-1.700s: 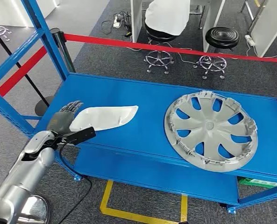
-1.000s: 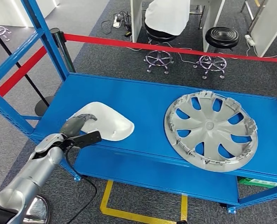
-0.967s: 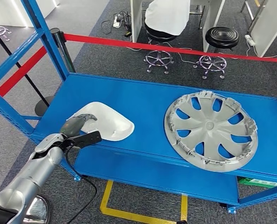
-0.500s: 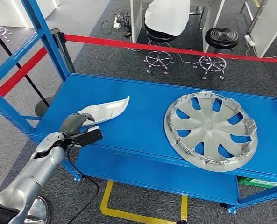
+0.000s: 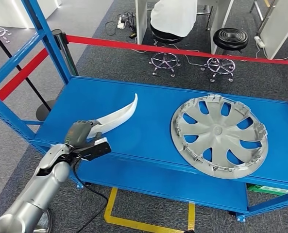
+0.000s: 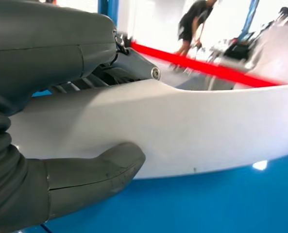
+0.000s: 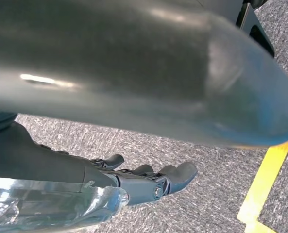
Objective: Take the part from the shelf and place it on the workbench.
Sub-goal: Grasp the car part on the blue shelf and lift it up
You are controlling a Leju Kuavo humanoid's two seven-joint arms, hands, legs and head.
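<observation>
Blue metal shelf deck (image 5: 153,116): bare blue surface runs ahead of my left hand toward its far edge. Round silver plastic wheel cover (image 5: 219,136) lies flat, well apart to that hand's right. Curved white plastic part (image 5: 114,116): tilted up, far tip raised. My left hand (image 5: 80,132) grips its near end, thumb (image 6: 98,170) beneath. My right hand (image 7: 149,177) hangs over carpet, fingers extended, holding nothing.

White curved part (image 5: 114,116) tilted edge-up above the shelf (image 5: 153,121).

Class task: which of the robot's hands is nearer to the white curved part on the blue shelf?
Left. The left hand grips the white part at its near end. The right hand hangs over the grey carpet, away from it.
</observation>
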